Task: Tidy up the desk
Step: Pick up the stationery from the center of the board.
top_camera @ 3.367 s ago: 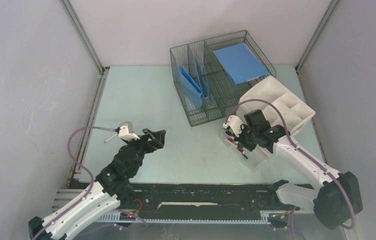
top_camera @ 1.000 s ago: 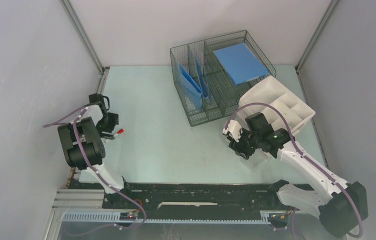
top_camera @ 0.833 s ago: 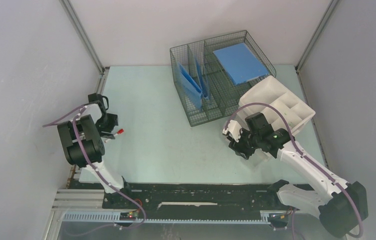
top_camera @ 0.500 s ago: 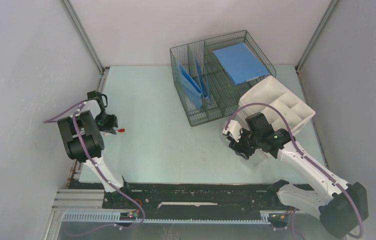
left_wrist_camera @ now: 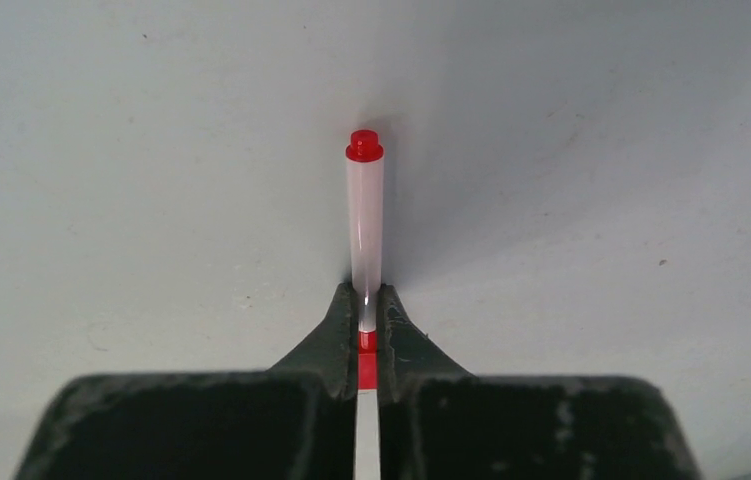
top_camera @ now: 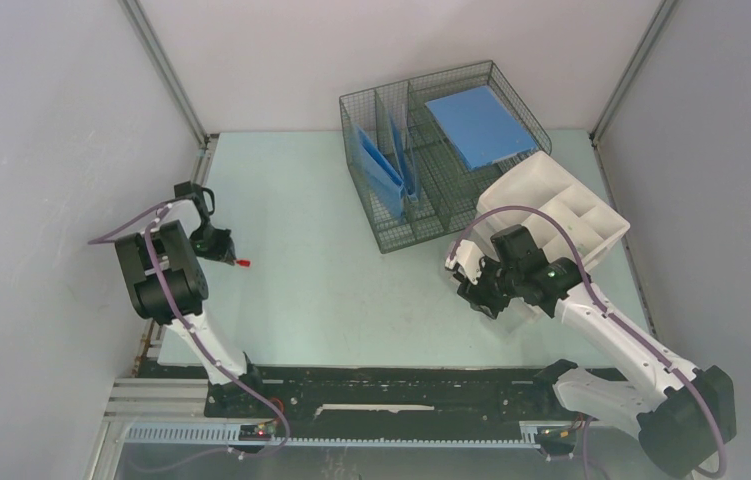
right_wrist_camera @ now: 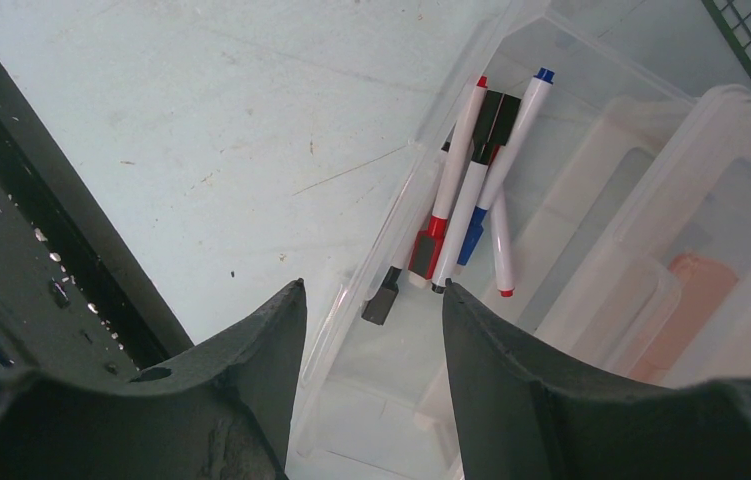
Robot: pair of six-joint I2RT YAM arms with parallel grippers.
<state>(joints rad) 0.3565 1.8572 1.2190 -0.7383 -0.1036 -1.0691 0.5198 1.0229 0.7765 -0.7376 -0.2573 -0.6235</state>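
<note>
On the pale mint-green desk [top_camera: 321, 260], at its left side, my left gripper [top_camera: 223, 250] is shut on a pen [top_camera: 243, 263]. The left wrist view shows the pen [left_wrist_camera: 365, 225] as a translucent white barrel with a red end, sticking straight out from between the fingertips [left_wrist_camera: 343, 318], low over the desk surface. My right gripper [top_camera: 471, 285] stands open above a clear plastic box [right_wrist_camera: 406, 200] holding several markers [right_wrist_camera: 466, 195] in red, blue and black. Nothing is between the right gripper's [right_wrist_camera: 372, 287] fingers.
A wire mesh basket [top_camera: 431, 230] at the back holds blue folders [top_camera: 381, 165] upright and a blue notebook [top_camera: 476, 125]. A white divided organizer [top_camera: 561, 205] sits at the right, behind the right arm. A black rail [top_camera: 401, 385] runs along the near edge. Grey walls close both sides.
The left gripper's jaws closed on the pen over the last second, after the arm swung from the front centre to the desk's left side. The right arm has hardly moved.
</note>
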